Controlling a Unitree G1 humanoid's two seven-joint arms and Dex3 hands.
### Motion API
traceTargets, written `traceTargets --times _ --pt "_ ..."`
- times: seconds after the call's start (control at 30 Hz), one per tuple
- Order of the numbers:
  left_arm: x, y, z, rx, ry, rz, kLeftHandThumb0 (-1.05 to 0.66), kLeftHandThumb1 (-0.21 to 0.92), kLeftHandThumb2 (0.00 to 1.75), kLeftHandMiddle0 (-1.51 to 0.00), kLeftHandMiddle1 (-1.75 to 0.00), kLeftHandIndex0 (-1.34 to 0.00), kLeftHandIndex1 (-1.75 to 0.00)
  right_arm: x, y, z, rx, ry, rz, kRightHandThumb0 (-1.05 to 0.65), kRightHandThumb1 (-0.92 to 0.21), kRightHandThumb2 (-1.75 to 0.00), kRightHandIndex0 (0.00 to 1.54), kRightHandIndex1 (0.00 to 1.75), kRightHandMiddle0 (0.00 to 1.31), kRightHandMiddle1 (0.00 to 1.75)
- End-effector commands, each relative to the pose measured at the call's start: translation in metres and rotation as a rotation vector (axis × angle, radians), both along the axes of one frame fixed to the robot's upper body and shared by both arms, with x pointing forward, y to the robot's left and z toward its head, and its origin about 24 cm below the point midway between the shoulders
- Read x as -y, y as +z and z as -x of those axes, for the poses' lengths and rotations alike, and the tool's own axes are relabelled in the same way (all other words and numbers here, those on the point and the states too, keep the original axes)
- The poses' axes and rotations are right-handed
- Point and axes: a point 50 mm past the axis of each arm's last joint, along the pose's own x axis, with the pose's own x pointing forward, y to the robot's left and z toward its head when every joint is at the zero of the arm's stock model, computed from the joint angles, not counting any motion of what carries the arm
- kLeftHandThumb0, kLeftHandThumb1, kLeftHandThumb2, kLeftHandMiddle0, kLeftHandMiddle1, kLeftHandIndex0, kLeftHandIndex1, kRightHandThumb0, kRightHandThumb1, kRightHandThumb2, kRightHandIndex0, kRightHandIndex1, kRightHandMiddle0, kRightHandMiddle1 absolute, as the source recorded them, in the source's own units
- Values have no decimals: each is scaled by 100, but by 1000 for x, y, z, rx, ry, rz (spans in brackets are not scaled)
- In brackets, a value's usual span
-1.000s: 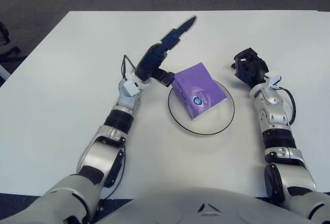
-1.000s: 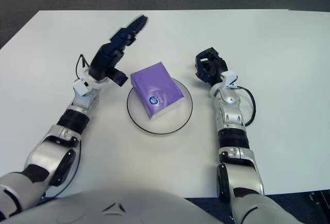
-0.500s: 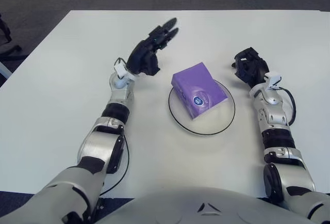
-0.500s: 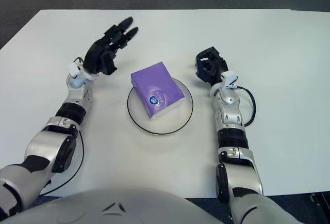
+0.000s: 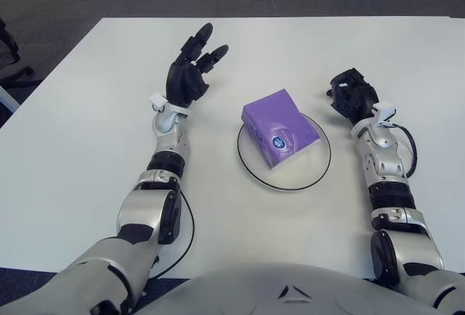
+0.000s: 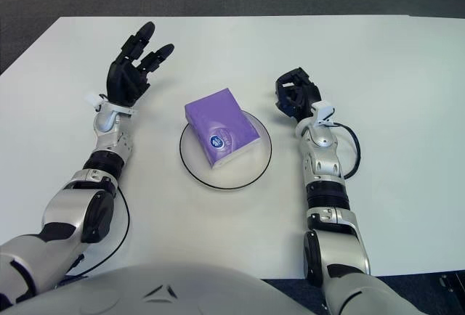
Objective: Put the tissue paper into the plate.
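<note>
A purple tissue pack (image 5: pixel 280 127) lies in the clear round plate (image 5: pixel 305 176) with a dark rim, at the table's middle; the pack's far corner reaches over the plate's far-left rim. My left hand (image 5: pixel 190 68) is up off the table to the left of the pack, clear of it, fingers spread and holding nothing. My right hand (image 5: pixel 352 96) shows just right of the plate with its fingers curled and nothing in them.
The white table (image 5: pixel 94 133) spreads to all sides of the plate, its far edge against a dark floor. A thin black cable (image 5: pixel 186 231) loops beside my left forearm near the front edge.
My left hand has drawn back to the left, away from the tissue pack, and its fingers have spread upward. The pack, the plate and my right hand have stayed put.
</note>
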Motion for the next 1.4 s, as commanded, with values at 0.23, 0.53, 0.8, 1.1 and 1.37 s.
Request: traceTargets --times 0.23,0.53,0.8,1.1,1.37 --pt "-15 -51 18 -247 126 -4 -57 92 93 -70 -158 -50 -133 5 -43 20 -187 -33 -32 -38 -74 -76 70 175 32 175" --pt "-16 -56 18 -271 149 47 -51 92 85 -82 -174 -63 -168 6 -42 21 -176 -55 -11 -38 -74 -76 70 175 32 175" --pt "-11 -64 19 -334 229 68 -38 92 61 -88 -175 -68 -174 6 -41 24 -127 -94 -18 -37 -74 -76 70 175 32 175" --pt "-11 -67 20 -369 280 -13 -33 92 56 -85 -175 -67 -175 5 -40 27 -69 -138 -36 -37 -74 -75 71 175 31 175" --pt "-15 -69 22 -387 284 -63 -33 92 55 -89 -175 -70 -175 2 -41 28 -55 -146 -45 -37 -74 -75 72 175 31 175"
